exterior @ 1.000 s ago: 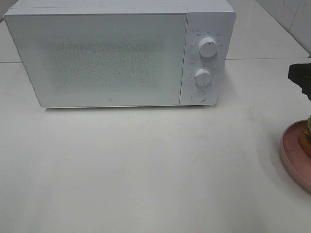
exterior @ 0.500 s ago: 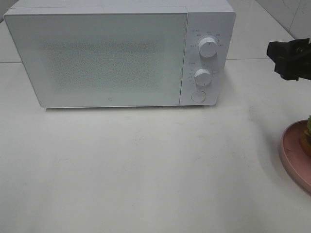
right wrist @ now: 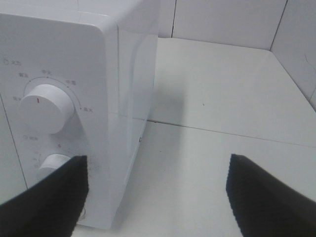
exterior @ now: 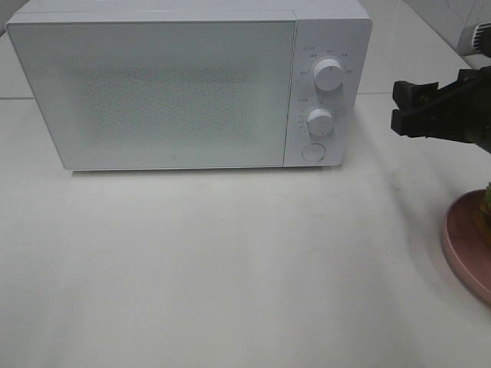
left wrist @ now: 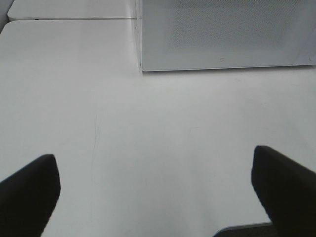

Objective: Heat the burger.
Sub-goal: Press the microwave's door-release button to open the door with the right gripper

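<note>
The burger shows only as a sliver of lettuce and bun at the right edge of the exterior view, on a pink plate. The white microwave stands at the back with its door shut, two dials and a round door button on its right panel. My right gripper is open and empty, in the air to the right of the panel and above the table; its wrist view shows the dials close ahead. My left gripper is open and empty over the bare table in front of the microwave's left corner.
The white table spreads in front of the microwave. A tiled wall runs behind it. A seam crosses the tabletop to the right of the microwave.
My right gripper has moved left into the exterior view, from the right edge toward the microwave's control panel. The burger, plate and microwave have not moved.
</note>
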Available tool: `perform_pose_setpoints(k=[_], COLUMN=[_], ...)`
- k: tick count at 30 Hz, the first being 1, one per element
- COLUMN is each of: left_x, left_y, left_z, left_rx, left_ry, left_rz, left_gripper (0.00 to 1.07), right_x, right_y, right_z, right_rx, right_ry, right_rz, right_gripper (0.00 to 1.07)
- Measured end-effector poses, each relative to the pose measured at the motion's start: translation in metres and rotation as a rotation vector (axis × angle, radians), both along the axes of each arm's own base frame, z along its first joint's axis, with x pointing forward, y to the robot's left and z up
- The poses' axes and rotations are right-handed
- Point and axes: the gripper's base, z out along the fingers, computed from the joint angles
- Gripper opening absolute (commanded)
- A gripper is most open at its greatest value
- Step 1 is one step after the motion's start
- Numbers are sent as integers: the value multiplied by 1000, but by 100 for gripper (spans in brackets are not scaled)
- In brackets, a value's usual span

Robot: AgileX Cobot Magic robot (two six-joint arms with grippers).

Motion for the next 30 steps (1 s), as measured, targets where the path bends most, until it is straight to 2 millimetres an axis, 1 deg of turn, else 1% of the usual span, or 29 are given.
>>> perform_pose_setpoints(k=[1,2,3,5,7,8,10,11,13,14,15,17,18,20,25,30], left_x=[0,0,0,0,0,0,0,0,0,0,0,0,0,0,0,0], left_y=[0,0,0,0,0,0,0,0,0,0,0,0,0,0,0,0], left_z=[0,0,0,0,0,0,0,0,0,0,0,0,0,0,0,0], left_rx=[0,0,0,0,0,0,0,0,0,0,0,0,0,0,0,0], left_ry=[0,0,0,0,0,0,0,0,0,0,0,0,0,0,0,0], left_rz=[0,0,0,0,0,0,0,0,0,0,0,0,0,0,0,0], left_gripper=[98,98,98,98,98,98,98,98,98,98,98,98,98,98,98,98], right_x=[0,0,0,0,0,0,-2,-2,-4,-4,-6,-6,-9,-10,-16,-19], right_y=[4,4,11,12,19,19,27,27,39,39,46,48,54,57,69,73], right_z=[-2,-2,-6,-8,-17,-17,-25,-25,-32,-32,-38,-40,-44,-46,-60,-65], right_rx=[-4,-4,-6,-3,13,13,13,13,-4,-4,-19,-23,-31,-34,-61,-45], right_ry=[-7,-7,-12,-13,-6,-6,-5,-5,1,1,10,12,17,18,46,55], right_rz=[-1,-1,-28,-43,-102,-102,-123,-123,-99,-99,-83,-81,-69,-70,-57,-51], right_gripper=[75,75,75,75,75,75,75,75,75,75,75,75,75,75,75,75])
